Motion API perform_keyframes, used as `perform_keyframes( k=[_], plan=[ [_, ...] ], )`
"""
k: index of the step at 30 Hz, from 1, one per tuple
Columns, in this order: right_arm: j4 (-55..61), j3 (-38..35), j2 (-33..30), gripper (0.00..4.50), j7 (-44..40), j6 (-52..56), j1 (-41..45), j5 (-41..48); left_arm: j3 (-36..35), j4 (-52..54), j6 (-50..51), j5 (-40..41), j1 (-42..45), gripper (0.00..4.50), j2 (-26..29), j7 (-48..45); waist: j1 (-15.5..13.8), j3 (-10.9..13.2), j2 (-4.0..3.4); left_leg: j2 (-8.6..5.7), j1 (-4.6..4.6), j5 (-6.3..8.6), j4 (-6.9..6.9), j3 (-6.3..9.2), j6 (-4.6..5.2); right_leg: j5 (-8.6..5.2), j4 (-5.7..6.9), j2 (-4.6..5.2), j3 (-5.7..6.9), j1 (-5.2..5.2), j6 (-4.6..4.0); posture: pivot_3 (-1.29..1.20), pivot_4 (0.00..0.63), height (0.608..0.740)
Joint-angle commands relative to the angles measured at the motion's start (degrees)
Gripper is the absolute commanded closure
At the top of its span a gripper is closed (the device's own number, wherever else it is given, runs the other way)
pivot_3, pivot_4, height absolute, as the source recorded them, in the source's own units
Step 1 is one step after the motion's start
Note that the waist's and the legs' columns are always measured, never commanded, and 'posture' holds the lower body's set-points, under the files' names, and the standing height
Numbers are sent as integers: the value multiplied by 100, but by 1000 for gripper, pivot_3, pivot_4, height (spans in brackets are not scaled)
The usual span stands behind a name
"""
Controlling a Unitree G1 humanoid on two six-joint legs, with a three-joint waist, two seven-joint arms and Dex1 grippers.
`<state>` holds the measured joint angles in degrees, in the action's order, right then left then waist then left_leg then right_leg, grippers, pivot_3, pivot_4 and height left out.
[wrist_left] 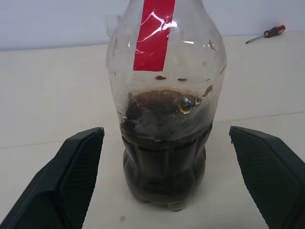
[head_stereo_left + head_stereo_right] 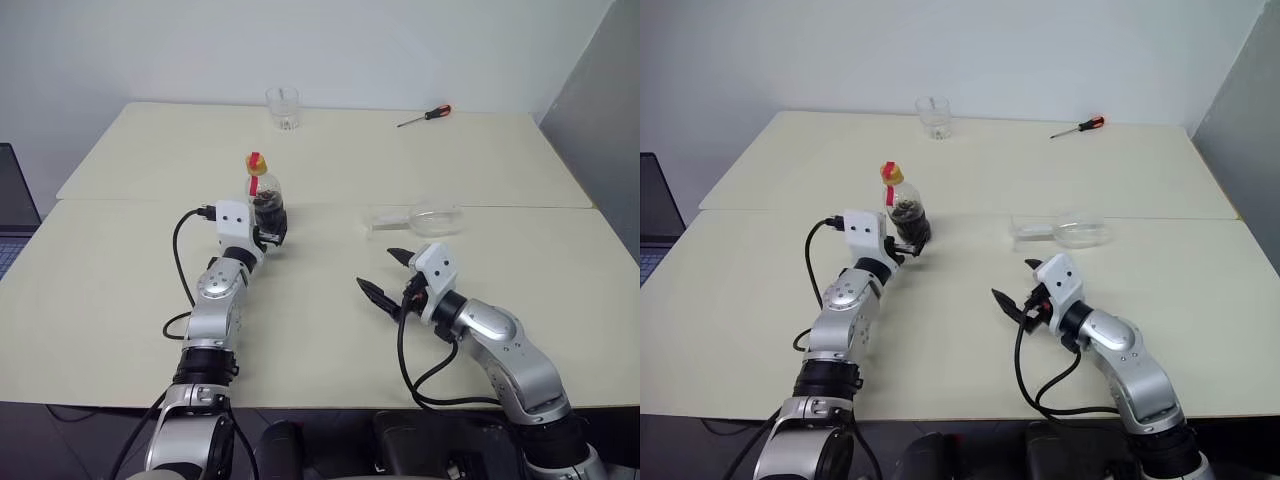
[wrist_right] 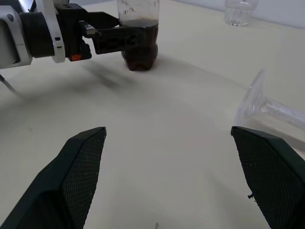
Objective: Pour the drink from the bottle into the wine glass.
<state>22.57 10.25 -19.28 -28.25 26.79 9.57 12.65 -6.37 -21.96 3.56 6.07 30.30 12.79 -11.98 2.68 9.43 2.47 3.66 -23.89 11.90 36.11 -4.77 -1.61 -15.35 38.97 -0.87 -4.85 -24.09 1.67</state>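
The bottle [image 2: 266,196] stands upright near the table's middle, with a yellow cap, a red label strip and the dark drink [image 1: 164,143] filling its lower half. My left gripper [image 2: 270,230] is open. Its fingers [image 1: 71,176] flank the bottle's base on both sides, with a gap on each side. The wine glass [image 2: 420,219] lies on its side to the right of the bottle, its foot toward the bottle. My right gripper [image 2: 381,272] hovers open just in front of the glass, with nothing between its fingers [image 3: 78,167].
At the table's far edge stands a short clear tumbler [image 2: 283,108]. A red-handled screwdriver [image 2: 425,116] lies at the back right. A seam [image 2: 500,205] runs across the tabletop behind the bottle. A laptop [image 2: 12,205] sits past the left edge.
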Motion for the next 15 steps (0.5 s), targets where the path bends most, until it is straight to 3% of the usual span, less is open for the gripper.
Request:
perform_keyframes(
  k=[1, 15],
  plan=[
    [342, -41, -12, 0, -7, 33, -25, 71, 119, -368, -371, -197, 364, 16, 60, -22, -5, 0, 1, 0, 0, 0, 0, 0, 0, 0, 0, 0, 2, 0, 0, 0, 150, 740],
    [338, -30, -25, 0, -28, 131, -31, 70, 66, -2510, -1853, -386, 1349, 16, 129, 128, -20, 2, 4, 0, -6, 0, 1, -1, 0, 0, 0, 0, 17, 0, 0, 0, 150, 740]
  ],
)
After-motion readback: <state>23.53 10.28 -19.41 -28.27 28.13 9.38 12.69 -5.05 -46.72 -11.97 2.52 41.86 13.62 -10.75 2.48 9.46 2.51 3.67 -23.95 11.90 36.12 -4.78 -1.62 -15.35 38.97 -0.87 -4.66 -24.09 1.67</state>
